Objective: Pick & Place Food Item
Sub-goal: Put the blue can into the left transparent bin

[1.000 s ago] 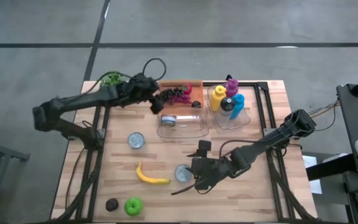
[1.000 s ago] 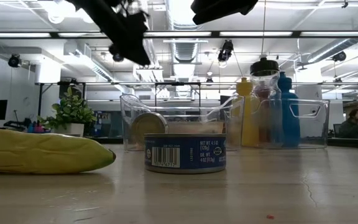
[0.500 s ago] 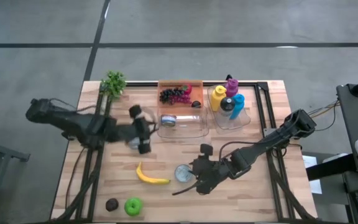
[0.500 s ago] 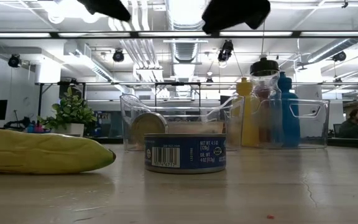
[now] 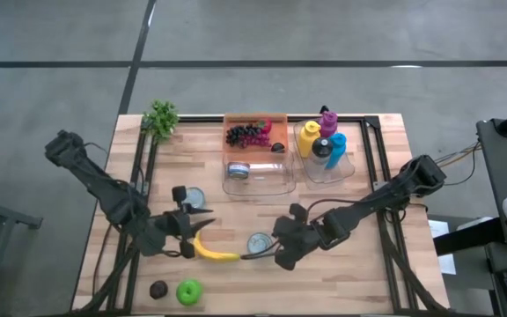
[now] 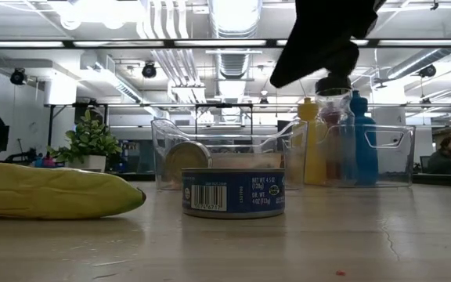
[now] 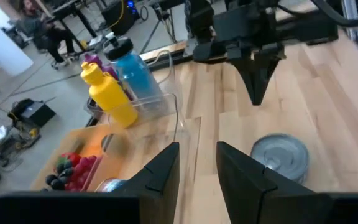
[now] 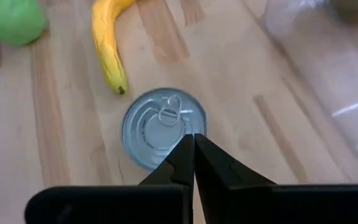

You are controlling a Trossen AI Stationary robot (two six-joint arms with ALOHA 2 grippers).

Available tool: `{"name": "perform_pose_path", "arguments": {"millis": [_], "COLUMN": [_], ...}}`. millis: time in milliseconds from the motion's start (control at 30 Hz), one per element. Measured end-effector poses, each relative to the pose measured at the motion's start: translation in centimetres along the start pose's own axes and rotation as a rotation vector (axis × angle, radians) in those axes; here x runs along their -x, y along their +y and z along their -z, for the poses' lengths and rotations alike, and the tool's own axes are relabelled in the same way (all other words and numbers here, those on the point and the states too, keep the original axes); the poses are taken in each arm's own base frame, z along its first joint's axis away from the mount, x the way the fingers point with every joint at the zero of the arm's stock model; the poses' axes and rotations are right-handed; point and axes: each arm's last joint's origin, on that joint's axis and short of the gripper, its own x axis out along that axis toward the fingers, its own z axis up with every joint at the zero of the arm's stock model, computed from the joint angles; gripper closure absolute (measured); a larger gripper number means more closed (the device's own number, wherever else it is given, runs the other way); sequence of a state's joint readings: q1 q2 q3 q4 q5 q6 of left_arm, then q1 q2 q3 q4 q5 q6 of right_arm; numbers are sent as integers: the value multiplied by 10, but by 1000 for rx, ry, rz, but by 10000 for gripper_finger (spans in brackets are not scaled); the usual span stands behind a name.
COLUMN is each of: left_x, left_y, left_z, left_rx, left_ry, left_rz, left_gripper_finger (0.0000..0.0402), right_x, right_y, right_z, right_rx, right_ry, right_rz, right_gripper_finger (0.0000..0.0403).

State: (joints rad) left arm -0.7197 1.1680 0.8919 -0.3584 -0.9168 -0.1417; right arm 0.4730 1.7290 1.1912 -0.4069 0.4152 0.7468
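My left gripper (image 5: pixel 196 231) hangs high above the banana (image 5: pixel 214 252), its fingers (image 7: pixel 160 174) a narrow gap apart, pinching nothing. The can (image 5: pixel 260 243) sits on the table (image 5: pixel 359 282) between my grippers. My right gripper (image 5: pixel 255 254) has its fingers (image 8: pixel 185 158) pressed together, empty, tips just beside the can's lid.

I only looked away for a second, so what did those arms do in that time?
The left pincer swung from the grapes in the back tray to high above the banana, holding nothing. The right pincer closed empty over the can. Everything on the table stayed put.
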Motion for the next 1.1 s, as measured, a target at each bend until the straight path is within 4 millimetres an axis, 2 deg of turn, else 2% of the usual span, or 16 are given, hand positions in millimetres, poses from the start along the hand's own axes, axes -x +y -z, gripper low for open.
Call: {"name": "perform_pose_path", "arguments": {"millis": [267,667,867,1100], "left_x": [-1,-1,-1,-1], "left_y": [0,0,0,0], "left_z": [0,0,0,0], "left_rx": [-11,-12,-12,-12], "left_ry": [0,1,1,1], "left_rz": [-3,-2,-2,-2], "left_gripper_finger": [295,295,295,295], "right_x": [-30,-37,-38,-52], "right_y": [-5,-17,-19,-17], "right_z": [4,-4,-6,2], "right_rx": [-108,-251,-265,-249], "right_ry": [119,142,140,178], "right_rz": [-5,8,13,17], "right_gripper_finger": [394,394,394,394]}}
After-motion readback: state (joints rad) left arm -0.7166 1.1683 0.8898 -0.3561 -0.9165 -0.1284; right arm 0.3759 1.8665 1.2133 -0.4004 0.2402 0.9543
